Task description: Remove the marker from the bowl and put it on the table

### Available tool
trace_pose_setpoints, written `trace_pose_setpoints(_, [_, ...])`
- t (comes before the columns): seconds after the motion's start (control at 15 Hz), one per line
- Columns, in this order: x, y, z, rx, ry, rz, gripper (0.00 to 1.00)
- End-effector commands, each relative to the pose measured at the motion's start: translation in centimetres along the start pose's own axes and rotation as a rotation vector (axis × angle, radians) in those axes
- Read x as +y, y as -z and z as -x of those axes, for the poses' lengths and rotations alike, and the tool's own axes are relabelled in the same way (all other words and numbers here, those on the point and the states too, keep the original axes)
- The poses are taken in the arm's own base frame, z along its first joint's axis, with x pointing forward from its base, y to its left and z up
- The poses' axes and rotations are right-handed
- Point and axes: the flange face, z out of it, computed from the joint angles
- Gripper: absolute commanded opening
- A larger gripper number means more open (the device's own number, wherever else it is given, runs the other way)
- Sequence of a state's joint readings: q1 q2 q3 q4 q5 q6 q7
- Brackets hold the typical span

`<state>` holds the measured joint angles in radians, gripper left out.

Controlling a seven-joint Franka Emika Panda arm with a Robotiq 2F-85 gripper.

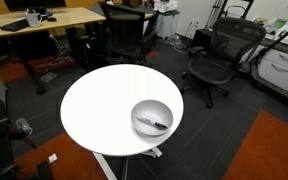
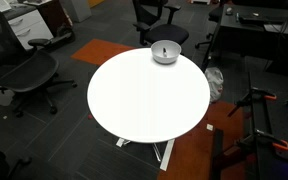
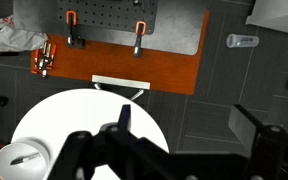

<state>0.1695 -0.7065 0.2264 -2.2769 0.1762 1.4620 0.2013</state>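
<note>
marker (image 1: 156, 124) lies inside the bowl (image 1: 144, 109), near the edge of the round white worktop (image 1: 99, 105). gripper (image 3: 184, 118) hangs high above, jaws spread wide and empty. judged next step: descend over the bowl.

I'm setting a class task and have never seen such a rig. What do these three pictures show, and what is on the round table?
Two pictures come from cameras standing in the room. The third comes from a camera on a robot arm's wrist, looking down past its gripper, whose two dark fingers stand apart, holding nothing. The arm does not show in the room pictures. On the round white table stands a bowl near the edge, with a dark marker lying inside it.
</note>
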Motion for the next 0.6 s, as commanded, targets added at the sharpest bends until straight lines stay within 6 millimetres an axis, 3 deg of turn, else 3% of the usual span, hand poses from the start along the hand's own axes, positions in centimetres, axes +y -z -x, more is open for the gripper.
trace_pose_setpoints(0.0, [0.0, 0.1, 0.0, -0.001, 0.0, 0.0, 1.0])
trace_pose_setpoints(0.33, [0.4, 0.5, -0.4, 0.021, -0.02, -0.018, 1.0])
trace_pose_setpoints(0.53, [3.7, 1.0, -2.8, 0.102, -0.136, -0.088, 1.0])
